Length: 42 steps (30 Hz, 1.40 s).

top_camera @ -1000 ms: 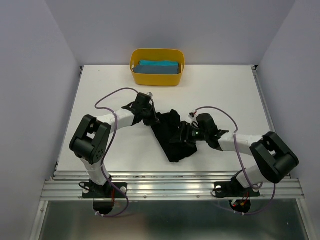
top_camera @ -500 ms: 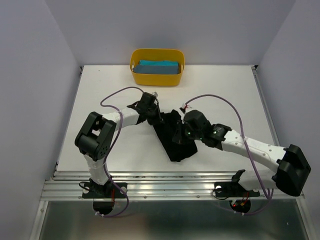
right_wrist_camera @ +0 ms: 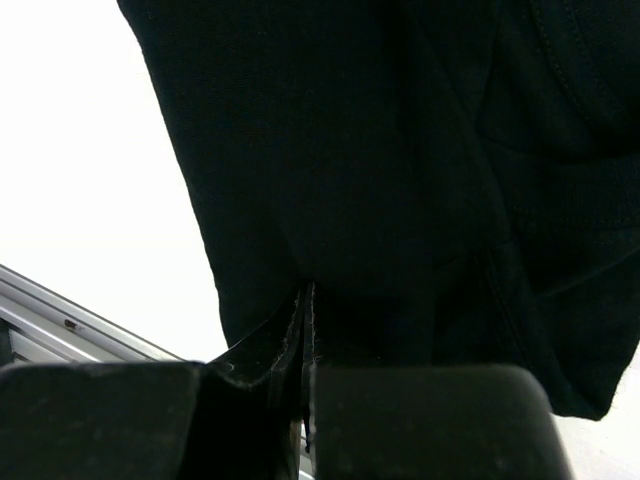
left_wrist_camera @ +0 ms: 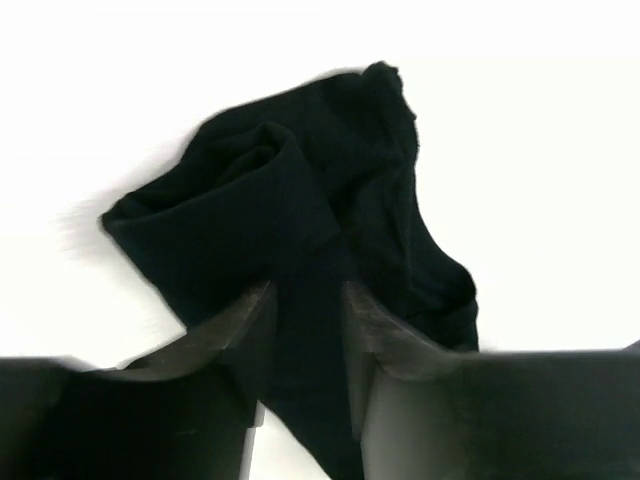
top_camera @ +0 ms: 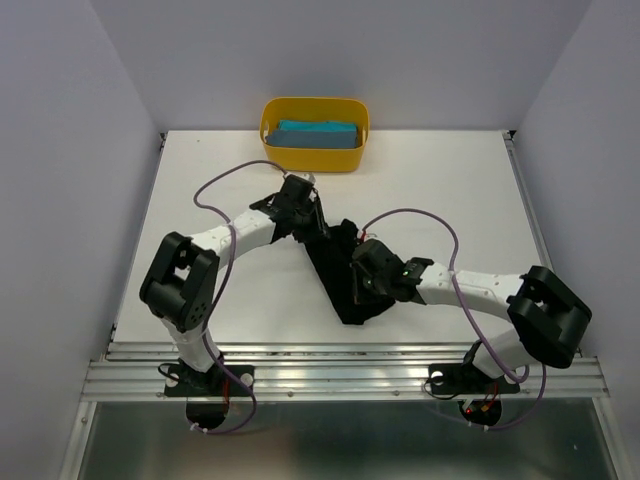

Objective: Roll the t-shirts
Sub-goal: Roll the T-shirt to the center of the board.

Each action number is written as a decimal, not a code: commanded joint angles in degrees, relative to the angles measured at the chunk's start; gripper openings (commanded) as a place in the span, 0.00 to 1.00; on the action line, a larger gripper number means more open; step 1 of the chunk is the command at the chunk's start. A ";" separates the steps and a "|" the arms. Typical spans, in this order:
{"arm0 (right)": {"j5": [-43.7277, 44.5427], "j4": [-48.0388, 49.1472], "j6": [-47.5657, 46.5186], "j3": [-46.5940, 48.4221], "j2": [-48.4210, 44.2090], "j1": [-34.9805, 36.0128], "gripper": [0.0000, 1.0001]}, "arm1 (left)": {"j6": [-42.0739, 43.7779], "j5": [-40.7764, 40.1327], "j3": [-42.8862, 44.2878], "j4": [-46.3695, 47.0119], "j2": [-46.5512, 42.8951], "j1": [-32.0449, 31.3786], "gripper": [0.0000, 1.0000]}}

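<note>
The black t-shirt (top_camera: 343, 272) lies crumpled as a long bundle at the middle of the white table (top_camera: 460, 190), running from the far left to the near right, and only the right gripper meets it; the left is above it. In the left wrist view, the left gripper (left_wrist_camera: 305, 295) has its two fingers apart, and the black cloth (left_wrist_camera: 300, 200) lies below them, with nothing between them; we see a rolled fold just beyond the tips and looser cloth trailing off to the right. In the top view, the left gripper (top_camera: 316, 222) is above the far end of the bundle, with its arm reaching in from the left. In the right wrist view, the right gripper (right_wrist_camera: 305, 292) has its fingers pressed together with only a thin seam between them. The tips sit at the near edge of the cloth (right_wrist_camera: 350, 150), which puckers toward them, so we read this as a pinch on the shirt. In the top view, the right gripper (top_camera: 358, 280) bears on the middle of the bundle from its right side, and the near end of the shirt extends past it toward the table's front edge. At the far edge of the table, well apart from both arms, stands a yellow plastic tub (top_camera: 312, 160), and the teal-blue t-shirt (top_camera: 318, 133) lies folded inside it.
</note>
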 commanded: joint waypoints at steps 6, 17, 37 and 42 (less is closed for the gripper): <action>4.84 -2.79 0.48 -2.52 0.24 0.00 0.01 | -3.13 -6.59 -5.42 -2.11 -14.52 0.32 0.81; 4.40 -2.53 0.22 -2.35 -0.29 0.00 0.01 | -9.64 -4.66 -13.18 6.95 -10.67 1.55 0.82; 9.66 -7.70 -2.41 -0.60 -3.36 0.52 0.07 | -10.00 -1.85 -12.48 11.88 -3.54 1.64 0.00; 16.51 -12.63 -4.87 4.06 -6.97 1.83 0.41 | -10.09 -2.81 -11.60 8.28 -4.68 1.55 0.00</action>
